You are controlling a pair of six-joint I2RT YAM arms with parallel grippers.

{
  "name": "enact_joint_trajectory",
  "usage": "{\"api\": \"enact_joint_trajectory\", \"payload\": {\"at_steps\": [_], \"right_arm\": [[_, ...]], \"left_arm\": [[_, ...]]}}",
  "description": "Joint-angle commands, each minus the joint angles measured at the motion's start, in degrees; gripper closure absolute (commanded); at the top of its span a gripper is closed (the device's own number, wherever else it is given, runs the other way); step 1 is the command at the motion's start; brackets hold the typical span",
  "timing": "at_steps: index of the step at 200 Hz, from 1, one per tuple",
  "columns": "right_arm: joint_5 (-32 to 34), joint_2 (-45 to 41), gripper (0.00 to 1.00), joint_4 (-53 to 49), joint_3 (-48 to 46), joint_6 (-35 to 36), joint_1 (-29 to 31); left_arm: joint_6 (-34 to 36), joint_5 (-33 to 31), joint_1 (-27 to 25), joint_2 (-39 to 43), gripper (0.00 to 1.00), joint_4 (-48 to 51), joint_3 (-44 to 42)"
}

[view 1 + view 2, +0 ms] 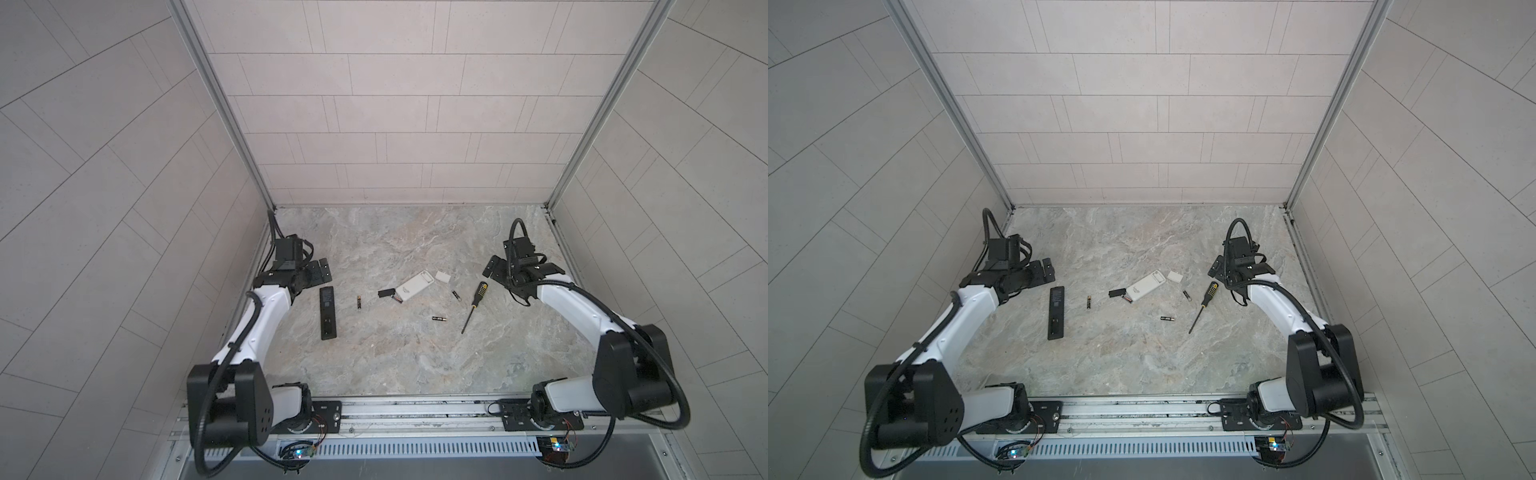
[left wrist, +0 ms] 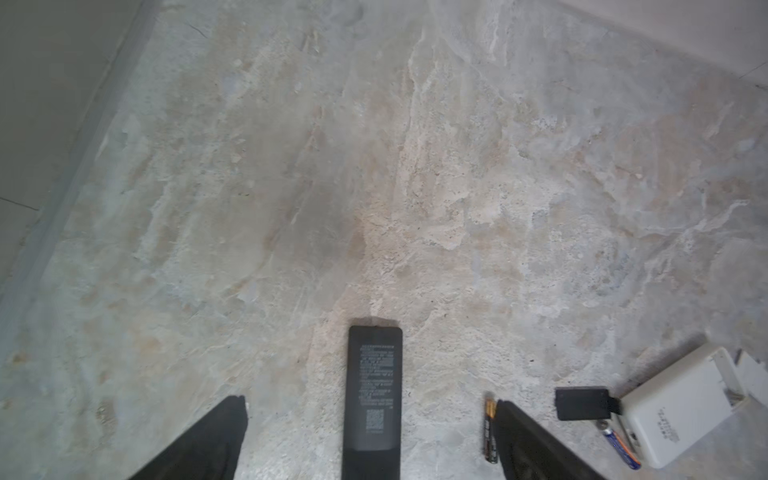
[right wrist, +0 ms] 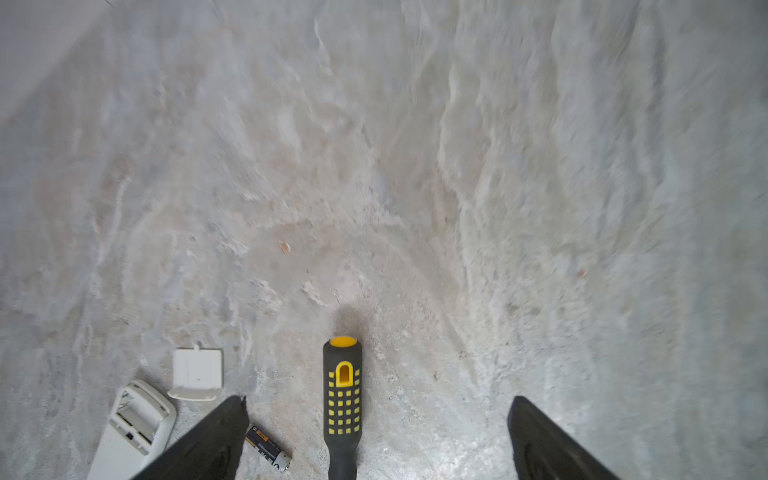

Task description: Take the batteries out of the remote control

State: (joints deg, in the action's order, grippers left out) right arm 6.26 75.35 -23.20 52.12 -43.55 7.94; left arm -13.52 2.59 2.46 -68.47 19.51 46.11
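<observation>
Three walls of pale grey-beige rectangular tiles close in the workspace: a back wall, a left side wall and a right side wall. A slim aluminium corner post rises at each back corner. Below lies a flat surface with a marbled grey and tan stone pattern, matte and evenly lit, casting only soft shadows. Along its near edge runs a silver metal rail, then a white slotted strip.

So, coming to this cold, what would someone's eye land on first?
Probably the white remote lying in the middle with its battery bay open, its white cover beside it and three black batteries scattered around. Then the black remote on the left and the yellow-and-black screwdriver on the right, both lying free.
</observation>
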Motion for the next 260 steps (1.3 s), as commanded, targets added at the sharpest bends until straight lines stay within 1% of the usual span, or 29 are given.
{"api": "enact_joint_trajectory", "payload": {"at_steps": [1, 7, 17, 27, 38, 50, 66, 69, 75, 80, 87, 90, 94, 100, 105, 116, 122, 133, 141, 148, 159, 168, 177, 185, 200, 206, 213, 228, 260], "right_arm": [[14.5, -7.5, 0.0, 8.6, -5.5, 10.1, 0.4], [17.1, -10.1, 0.01, 13.5, -8.7, 13.0, 0.5], [21.3, -14.0, 0.01, 23.1, -15.1, 18.3, 0.5], [23.3, -15.7, 0.0, 32.0, -21.4, 23.8, 0.1], [23.4, -14.5, 0.01, 36.7, -24.1, 28.8, -0.4], [23.4, -10.4, 0.01, 40.0, -25.5, 30.3, -0.7], [20.9, -2.9, 0.0, 51.4, -29.1, 33.2, -0.6], [20.3, -1.6, 0.0, 54.9, -29.8, 33.4, -0.6], [19.1, 0.7, 0.01, 59.6, -30.3, 37.1, -0.6], [19.2, 1.7, 0.0, 60.1, -29.6, 38.1, -0.2], [18.3, 1.4, 0.0, 57.2, -28.3, 39.3, 0.1], [16.4, 1.3, 0.0, 58.4, -28.5, 40.5, -0.2], [13.9, 1.8, 0.0, 62.6, -30.0, 42.0, -0.8], [11.6, 2.8, 0.0, 66.3, -31.8, 41.9, -1.5], [9.1, 4.1, 0.0, 68.3, -32.8, 41.6, -2.4], [2.7, 8.2, 0.0, 77.3, -35.8, 43.1, -3.8], [-0.1, 10.4, 0.01, 80.2, -36.0, 45.0, -4.0], [-3.6, 12.5, 0.01, 77.8, -33.1, 47.2, -3.9], [-1.4, 11.5, 0.0, 71.9, -30.8, 45.6, -3.9], [0.2, 9.9, 0.0, 64.9, -28.7, 43.7, -3.9], [0.6, 11.6, 0.0, 69.4, -29.4, 44.6, -3.9], [-0.1, 11.4, 0.0, 68.3, -29.1, 44.2, -4.4], [0.2, 10.5, 0.0, 64.7, -28.1, 43.1, -4.4], [0.0, 11.2, 0.0, 67.7, -28.8, 43.9, -4.4], [0.0, 10.7, 0.0, 65.3, -28.1, 43.1, -4.5], [0.0, 11.1, 0.0, 66.6, -28.4, 43.4, -4.5], [0.1, 10.9, 0.0, 65.7, -28.2, 43.3, -4.5], [-0.1, 11.2, 0.01, 65.4, -27.9, 43.3, -4.6], [0.0, 12.3, 0.0, 63.7, -26.4, 43.3, -4.6]], "left_arm": [[5.5, -7.8, -0.2, 3.9, 0.0, -18.5, -10.2], [6.8, -8.7, -0.2, 4.1, 0.0, -21.8, -12.2], [6.7, -11.4, -0.2, 3.7, 0.0, -26.5, -14.9], [6.5, -12.5, -0.2, 2.3, 0.0, -30.8, -16.8], [6.2, -12.4, -0.2, -0.2, 0.0, -36.7, -18.6], [6.2, -12.0, -0.3, -3.4, 0.0, -45.2, -20.9], [6.4, -12.3, -0.4, -9.0, 0.0, -59.0, -24.7], [6.3, -12.6, -0.5, -10.4, 0.0, -61.9, -25.2], [6.1, -13.0, -0.4, -11.8, 0.0, -65.7, -25.5], [7.0, -12.6, -0.8, -12.6, 0.0, -67.1, -25.5], [7.5, -11.9, -0.9, -14.1, 0.0, -67.3, -24.9], [7.8, -11.0, -0.9, -14.8, 0.0, -67.7, -25.0], [8.5, -9.5, -1.1, -15.7, 0.0, -68.8, -25.5], [9.1, -8.5, -1.5, -17.2, 0.0, -71.6, -26.6], [9.7, -9.1, -2.1, -19.1, 0.0, -74.8, -27.4], [10.9, -12.1, -3.3, -24.0, 0.0, -85.1, -28.5], [11.0, -11.8, -3.5, -23.4, 0.0, -83.6, -28.4], [10.8, -12.2, -3.6, -20.1, 0.0, -74.5, -26.6], [10.8, -12.5, -3.7, -19.4, 0.0, -70.7, -25.3], [11.0, -13.1, -4.1, -20.0, 0.0, -70.9, -24.9], [11.5, -14.4, -4.5, -22.1, 0.0, -75.3, -25.5], [11.6, -15.0, -4.7, -23.9, 0.0, -79.7, -26.2], [11.3, -14.9, -4.8, -22.6, 0.0, -76.5, -25.8], [11.3, -15.0, -4.7, -22.1, 0.0, -74.8, -25.3], [11.4, -15.2, -4.8, -23.5, 0.0, -77.1, -25.2], [11.3, -15.2, -4.8, -23.1, 0.0, -76.0, -25.0], [11.4, -15.1, -4.8, -22.6, 0.0, -74.6, -24.7], [11.7, -14.8, -4.8, -23.2, 0.0, -76.1, -24.9], [11.6, -14.6, -4.9, -23.0, 0.0, -74.0, -24.0]]}}
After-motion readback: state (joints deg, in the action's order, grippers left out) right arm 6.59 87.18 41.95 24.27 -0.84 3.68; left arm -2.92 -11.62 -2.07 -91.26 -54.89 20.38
